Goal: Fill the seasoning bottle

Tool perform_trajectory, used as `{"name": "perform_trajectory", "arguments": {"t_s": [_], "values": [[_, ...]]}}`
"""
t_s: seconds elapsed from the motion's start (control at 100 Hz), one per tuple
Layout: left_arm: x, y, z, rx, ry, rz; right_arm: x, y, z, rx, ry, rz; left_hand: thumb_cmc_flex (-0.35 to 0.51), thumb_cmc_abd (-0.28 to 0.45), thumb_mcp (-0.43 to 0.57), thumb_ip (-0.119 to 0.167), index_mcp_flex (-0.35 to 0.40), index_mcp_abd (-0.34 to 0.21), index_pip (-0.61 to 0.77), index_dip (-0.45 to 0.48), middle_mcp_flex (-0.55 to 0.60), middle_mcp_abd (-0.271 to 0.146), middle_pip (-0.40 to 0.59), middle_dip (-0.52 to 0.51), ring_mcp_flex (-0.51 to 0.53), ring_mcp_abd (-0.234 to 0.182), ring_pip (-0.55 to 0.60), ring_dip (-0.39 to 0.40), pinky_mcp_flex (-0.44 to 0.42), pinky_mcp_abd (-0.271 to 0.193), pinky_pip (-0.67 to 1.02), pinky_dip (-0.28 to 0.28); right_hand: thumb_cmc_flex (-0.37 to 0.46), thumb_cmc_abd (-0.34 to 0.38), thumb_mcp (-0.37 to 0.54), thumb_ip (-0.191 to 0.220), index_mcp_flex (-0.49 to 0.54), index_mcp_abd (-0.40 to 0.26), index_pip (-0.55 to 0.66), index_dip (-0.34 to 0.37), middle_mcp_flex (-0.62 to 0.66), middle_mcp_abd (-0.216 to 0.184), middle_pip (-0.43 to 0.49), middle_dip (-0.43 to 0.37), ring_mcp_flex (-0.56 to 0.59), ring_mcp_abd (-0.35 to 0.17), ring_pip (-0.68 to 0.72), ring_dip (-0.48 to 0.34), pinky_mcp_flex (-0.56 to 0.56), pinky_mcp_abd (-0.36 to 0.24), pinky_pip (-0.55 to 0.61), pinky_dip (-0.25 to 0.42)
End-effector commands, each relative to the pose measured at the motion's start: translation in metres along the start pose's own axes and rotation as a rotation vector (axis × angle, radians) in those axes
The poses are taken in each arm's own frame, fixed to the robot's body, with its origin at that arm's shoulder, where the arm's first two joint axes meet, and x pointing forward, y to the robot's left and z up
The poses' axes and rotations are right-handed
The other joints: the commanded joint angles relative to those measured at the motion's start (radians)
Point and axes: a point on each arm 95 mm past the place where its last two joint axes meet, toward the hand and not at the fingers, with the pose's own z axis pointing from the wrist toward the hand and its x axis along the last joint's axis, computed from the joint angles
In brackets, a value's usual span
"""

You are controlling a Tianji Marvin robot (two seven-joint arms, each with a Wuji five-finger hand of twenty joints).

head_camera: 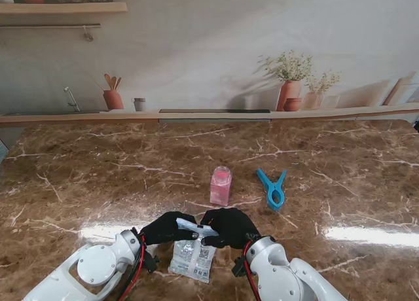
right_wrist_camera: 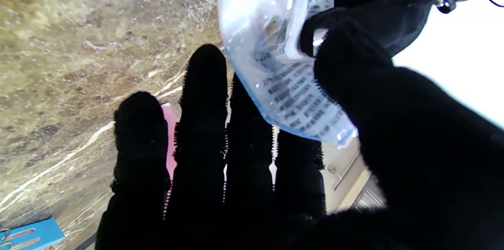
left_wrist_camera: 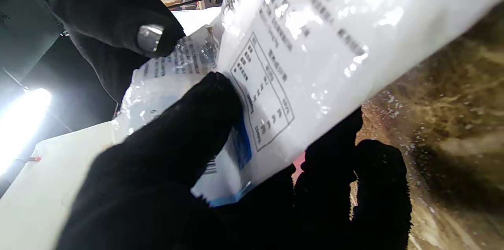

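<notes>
A clear plastic seasoning pouch with a white printed label and blue edge is held by both hands at the lower centre of the stand view, just off the brown marbled surface. The black-gloved left hand is closed on the pouch's top edge from the left; in the left wrist view its thumb is pressed onto the printed face, with the remaining fingers behind the film. The black-gloved right hand is closed on the same top edge from the right; in the right wrist view its thumb is laid over the pouch and 4 fingers are extended behind it. The 2 hands are nearly touching at the pouch top.

A small pink translucent seasoning bottle is seen upright on the surface, at frame centre, farther from the robot than the hands and apart from them. Whether it is capped cannot be told. A blue plastic clip lies flat near the bottle's right side, not touching it. A slice of pink is visible between the right-hand fingers in the wrist view.
</notes>
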Motion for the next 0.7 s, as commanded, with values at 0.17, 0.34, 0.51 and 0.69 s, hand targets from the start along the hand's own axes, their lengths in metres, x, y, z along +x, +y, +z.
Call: {"name": "perform_trajectory", "arguments": {"t_s": [0.17, 0.34, 0.51, 0.69], "values": [[-0.006, 0.003, 0.001, -0.013, -0.019, 0.025, -0.015, -0.021, 0.005, 0.004, -0.022, -0.015, 0.173, 0.059, 0.055, 0.036, 0.05, -0.235, 0.097, -0.049, -0.006, -0.071, -0.144, -0.065, -0.057, 0.006, -0.107, -0.068, -0.042, -0.016, -0.052, -0.059, 0.073, -0.051, 0.048, -0.046, 0.035, -0.086, 0.055, 0.224, 0.077, -0.086, 0.251, 0.206, 0.081, -0.066, 0.308, 0.157, 0.059, -0.025, 0.095, 0.018], [-0.003, -0.004, 0.0, -0.014, -0.03, 0.066, -0.018, -0.028, 0.01, -0.062, 0.002, -0.062, 0.081, -0.038, 0.049, 0.062, -0.031, -0.227, 0.024, -0.361, -0.002, -0.044, -0.331, -0.078, -0.094, -0.017, -0.2, -0.148, -0.056, -0.024, -0.104, -0.109, 0.1, -0.073, 0.07, -0.04, 0.054, -0.126, 0.062, 0.343, 0.056, -0.106, 0.368, 0.335, 0.024, -0.107, 0.473, 0.252, 0.008, -0.027, 0.095, 0.045], [-0.001, -0.012, -0.003, -0.033, -0.029, 0.081, -0.018, -0.028, 0.012, -0.103, 0.013, -0.09, -0.188, -0.132, -0.04, 0.129, -0.075, -0.157, -0.14, -0.451, -0.184, -0.016, -0.2, -0.386, -0.16, -0.016, -0.317, -0.226, -0.103, -0.017, -0.189, -0.137, 0.141, -0.055, 0.079, -0.028, 0.054, -0.142, 0.056, 0.354, 0.028, -0.077, 0.42, 0.366, -0.01, -0.123, 0.523, 0.293, -0.032, -0.024, 0.063, 0.059], [0.001, -0.02, -0.006, -0.036, -0.023, 0.04, -0.019, -0.029, 0.014, -0.138, 0.034, -0.155, -0.362, 0.136, -0.587, 0.25, -0.054, -0.088, -0.337, -0.382, -0.225, 0.016, -0.235, -0.417, -0.225, 0.008, -0.371, -0.236, -0.151, -0.034, -0.263, -0.132, 0.163, -0.054, 0.078, -0.018, 0.047, -0.156, 0.048, 0.338, 0.006, -0.067, 0.45, 0.375, -0.045, -0.13, 0.534, 0.32, -0.078, -0.011, -0.001, 0.065]]}}
